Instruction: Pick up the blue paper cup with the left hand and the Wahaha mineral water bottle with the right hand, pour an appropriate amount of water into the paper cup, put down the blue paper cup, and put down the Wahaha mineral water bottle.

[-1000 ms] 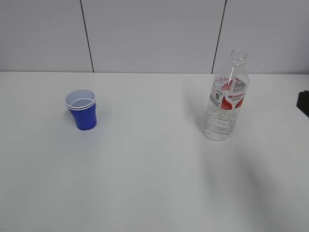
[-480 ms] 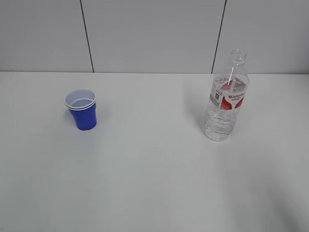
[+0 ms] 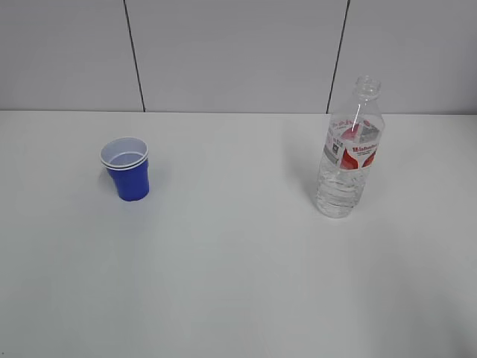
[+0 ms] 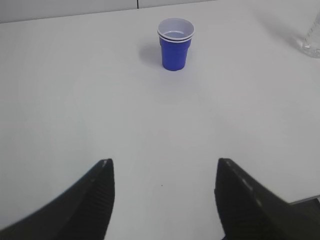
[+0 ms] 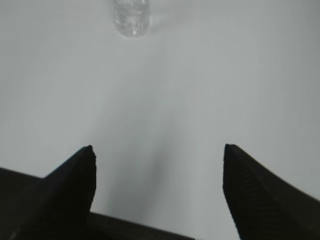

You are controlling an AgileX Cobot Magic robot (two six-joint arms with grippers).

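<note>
The blue paper cup [image 3: 127, 168] stands upright on the left of the white table, white inside with a double rim. It also shows in the left wrist view [image 4: 175, 43], far ahead of my left gripper [image 4: 163, 162], which is open and empty. The Wahaha mineral water bottle [image 3: 349, 151] stands upright on the right, uncapped, with a red-and-white label. Only its base shows at the top of the right wrist view [image 5: 132, 17], far ahead of my right gripper [image 5: 158, 147], which is open and empty. Neither arm shows in the exterior view.
The white table [image 3: 238, 283] runs to a grey panelled wall [image 3: 238, 52] at the back. The bottle's base also shows at the right edge of the left wrist view [image 4: 312, 40].
A dark part of the right arm at the right edge of the exterior view one second ago has gone out of sight. Cup and bottle have not moved.
</note>
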